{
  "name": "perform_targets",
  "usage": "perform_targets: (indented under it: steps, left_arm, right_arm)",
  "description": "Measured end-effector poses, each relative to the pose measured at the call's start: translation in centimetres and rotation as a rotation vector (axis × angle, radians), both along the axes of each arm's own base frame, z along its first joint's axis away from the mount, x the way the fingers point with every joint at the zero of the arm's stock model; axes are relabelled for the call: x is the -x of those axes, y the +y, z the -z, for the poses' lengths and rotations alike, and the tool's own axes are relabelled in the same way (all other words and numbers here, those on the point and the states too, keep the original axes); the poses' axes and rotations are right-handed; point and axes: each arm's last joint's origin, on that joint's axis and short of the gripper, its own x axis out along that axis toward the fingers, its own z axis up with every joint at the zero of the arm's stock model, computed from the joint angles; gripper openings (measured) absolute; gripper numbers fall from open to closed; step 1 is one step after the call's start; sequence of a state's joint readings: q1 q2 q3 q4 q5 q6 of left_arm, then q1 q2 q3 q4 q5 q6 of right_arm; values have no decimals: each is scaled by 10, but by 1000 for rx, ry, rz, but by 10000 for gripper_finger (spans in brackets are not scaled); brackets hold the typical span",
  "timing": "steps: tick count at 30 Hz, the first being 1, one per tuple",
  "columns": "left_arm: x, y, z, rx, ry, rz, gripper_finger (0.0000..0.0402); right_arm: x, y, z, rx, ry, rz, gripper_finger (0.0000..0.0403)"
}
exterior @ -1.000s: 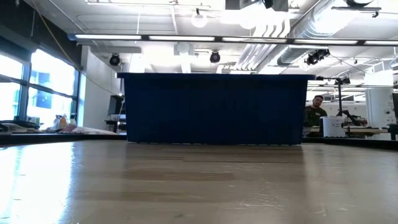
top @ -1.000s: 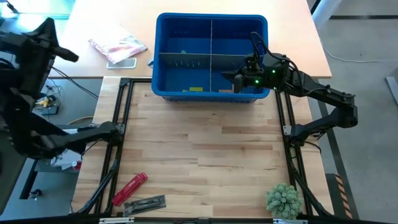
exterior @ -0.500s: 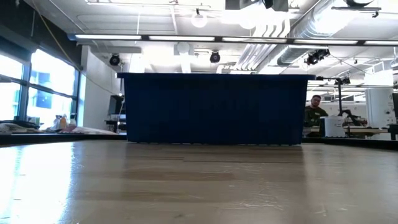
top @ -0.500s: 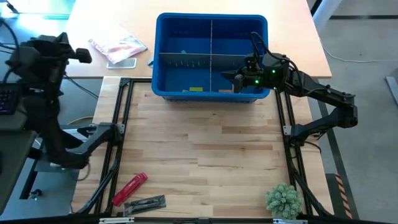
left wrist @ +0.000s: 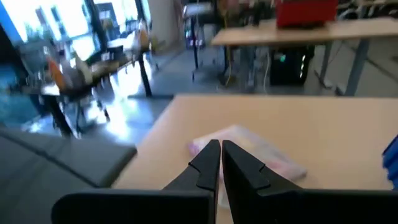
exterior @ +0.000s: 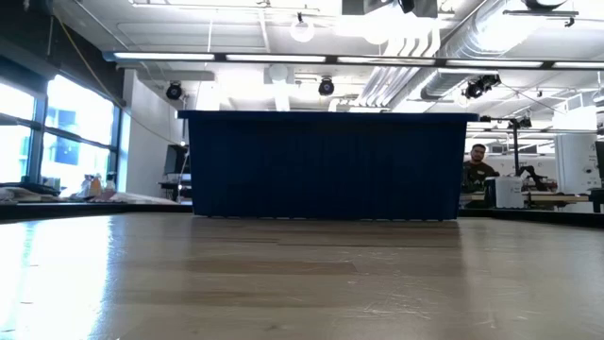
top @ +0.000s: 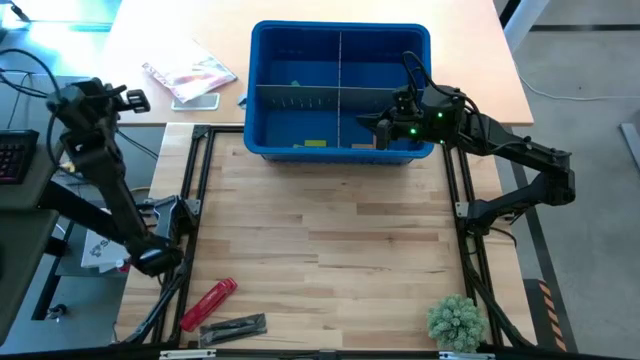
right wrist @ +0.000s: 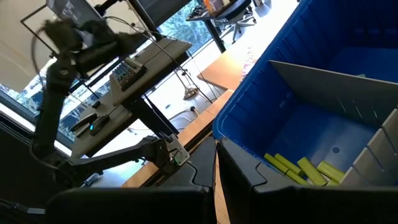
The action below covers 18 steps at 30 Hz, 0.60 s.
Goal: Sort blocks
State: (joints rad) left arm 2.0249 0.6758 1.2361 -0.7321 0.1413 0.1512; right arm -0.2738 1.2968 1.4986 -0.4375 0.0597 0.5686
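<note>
Blocks: lime bars are lying in blue bin's near compartment.
Right gripper: hovering over bin, fingers pressed together, holding nothing.
Left gripper: raised off-table left, fingers together.

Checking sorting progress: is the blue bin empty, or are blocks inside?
Not empty: lime blocks lie in one compartment of the blue bin.

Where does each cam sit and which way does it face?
High: overhead, straight down on the blue bin; both arms show.
Low: table height, facing the bin's dark wall and the room; no arm.
Left wrist: off the table's left, over a pink packet; left gripper shut.
Right wrist: at the bin, over lime blocks; right gripper shut.
Shared: the bin, in high, low and right wrist.
</note>
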Motion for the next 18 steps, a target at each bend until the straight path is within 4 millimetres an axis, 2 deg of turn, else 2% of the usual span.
perform_targets:
  steps: [11, 14, 18]
  left_arm:
    - [48, 42, 79, 103, -102, -168, 0]
    - [59, 57, 98, 111, -152, -105, 0]
    - [68, 76, 109, 88, -191, 58, 0]
  right_arm:
    - [0, 0, 0, 0, 1, 0, 5]
    - [0, 0, 0, 0, 2, 0, 5]
    - [0, 0, 0, -1, 3, 0, 5]
